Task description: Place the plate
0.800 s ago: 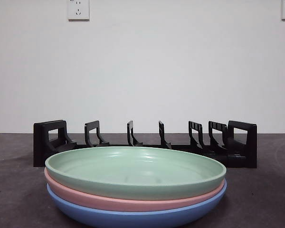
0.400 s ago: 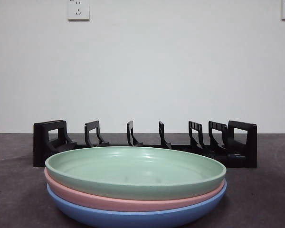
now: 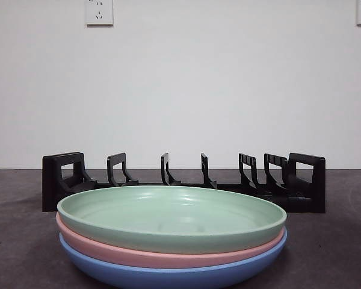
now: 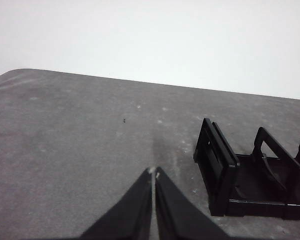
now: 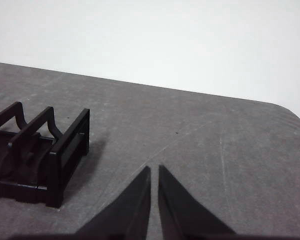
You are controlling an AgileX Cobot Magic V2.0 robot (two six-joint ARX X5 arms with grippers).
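Awaiting the first step: no plate lifted, both arms parked away from the stack.

Item: green plate (image 3: 171, 217), topmost of three, resting on a pink plate (image 3: 138, 256), which rests on a blue plate (image 3: 168, 277); stack sits on the worktop (image 3: 18, 241) just in front of the rack.

Item: black rack (image 3: 183, 180), slotted, all dividers vacant, standing behind the stack.

Item: left claw (image 4: 153, 172), jaws together, holding nothing, hovering over bare worktop beside one end of the rack.

Item: right claw (image 5: 154, 170), jaws nearly together with a thin gap, holding nothing, beside the rack's other end.

Next move, as judged: one claw must spread its jaws, reach the rim of the green plate, pinch it, tip it upright and lower it between two dividers.

View notes: front view alone shows the plates; neither arm appears there. Wrist views alone show the claws and the rack ends; no plate is visible in either.
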